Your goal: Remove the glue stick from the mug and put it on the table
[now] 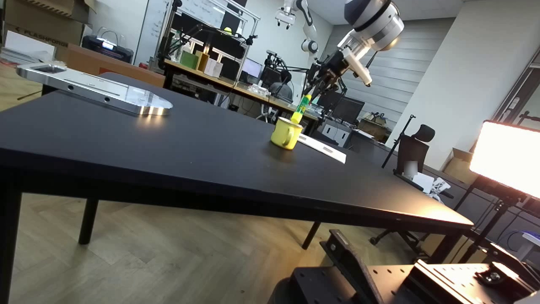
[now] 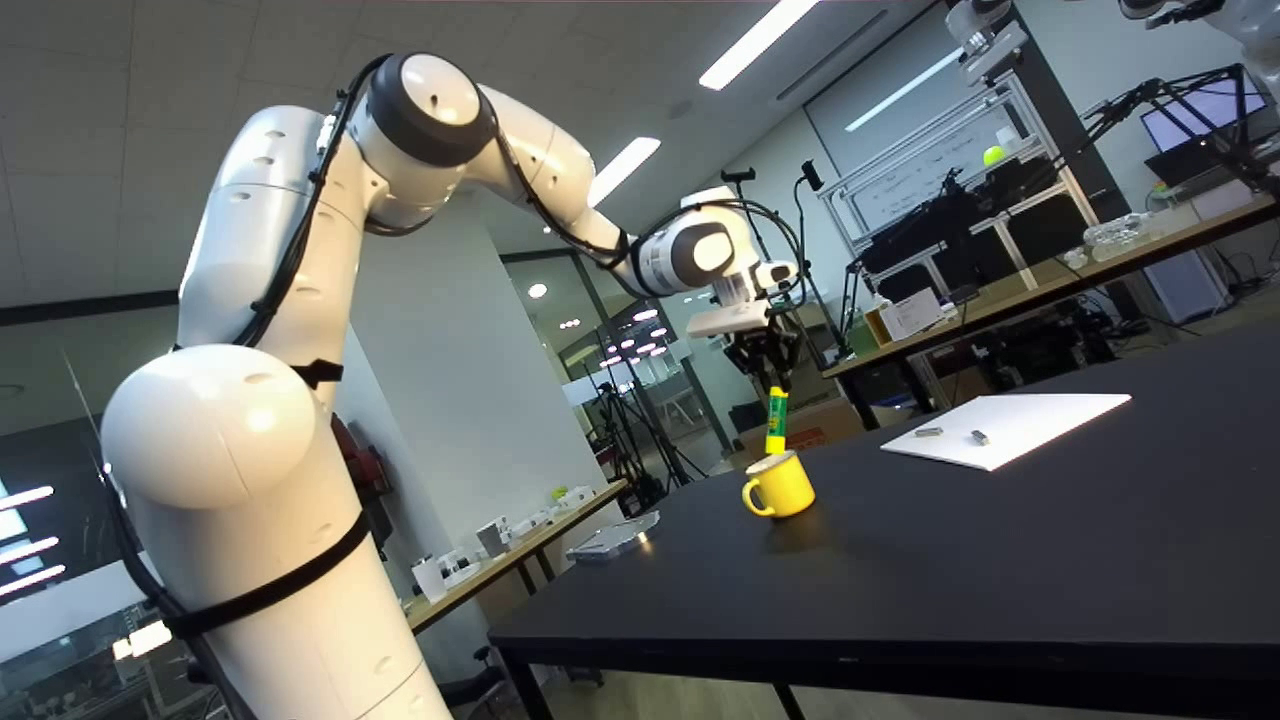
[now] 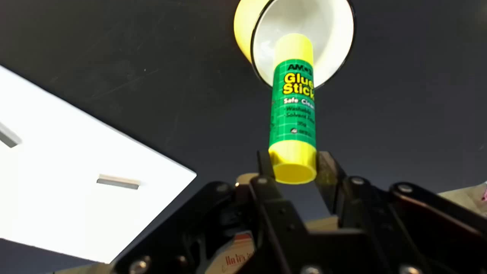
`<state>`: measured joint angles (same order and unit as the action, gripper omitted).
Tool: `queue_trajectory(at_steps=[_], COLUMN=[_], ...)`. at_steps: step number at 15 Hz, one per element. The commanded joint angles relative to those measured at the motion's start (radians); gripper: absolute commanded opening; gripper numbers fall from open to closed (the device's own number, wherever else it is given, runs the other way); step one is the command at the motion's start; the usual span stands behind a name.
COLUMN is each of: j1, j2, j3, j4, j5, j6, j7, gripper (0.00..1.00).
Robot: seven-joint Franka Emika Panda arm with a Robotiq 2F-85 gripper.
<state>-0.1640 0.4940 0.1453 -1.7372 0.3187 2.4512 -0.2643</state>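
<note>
- Glue stick (image 3: 293, 101) is pointing straight out from the gripper (image 3: 293, 160) in the wrist view: both fingers (image 3: 263, 163) are pressing on its near yellow end, clamping it from either side. Its long axis is running from the fingers toward the mug (image 3: 244, 30), and its far end is showing against the mug's white inside.
- In an exterior view the glue stick (image 2: 777, 420) is hanging roughly upright beneath the gripper, its lower end appearing right at the mug's rim. The mug is standing upright on the table (image 2: 950, 560).
- In an exterior view the glue stick (image 1: 301, 108) is sitting in line between gripper and mug, its lower end overlapping the mouth; this is leaving unclear whether that end is resting just inside or just above. The next move is probably calling for a pull along that axis, away from the mug; sliding sideways too soon could be catching the rim.
</note>
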Motion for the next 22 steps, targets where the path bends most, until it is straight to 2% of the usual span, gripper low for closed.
queue_trajectory(at_steps=[1,5,8,11,14,18,22], j1=[-0.001,0.017,0.032,0.038,0.022,0.018,0.034], j2=[-0.094,-0.144,-0.182,-0.209,-0.216,-0.195,-0.169], j3=[-0.036,-0.103,-0.151,-0.174,-0.157,-0.147,-0.171], j4=[-0.026,-0.063,-0.152,-0.274,-0.384,-0.476,-0.532], j5=[-0.020,-0.101,-0.199,-0.249,-0.203,-0.197,-0.232], j6=[-0.052,-0.048,0.011,0.146,0.317,0.512,0.672], j7=[-0.002,0.019,0.039,0.055,0.041,0.053,0.105], gripper=[0.08,0.08,0.08,0.08,0.08,0.08,0.08])
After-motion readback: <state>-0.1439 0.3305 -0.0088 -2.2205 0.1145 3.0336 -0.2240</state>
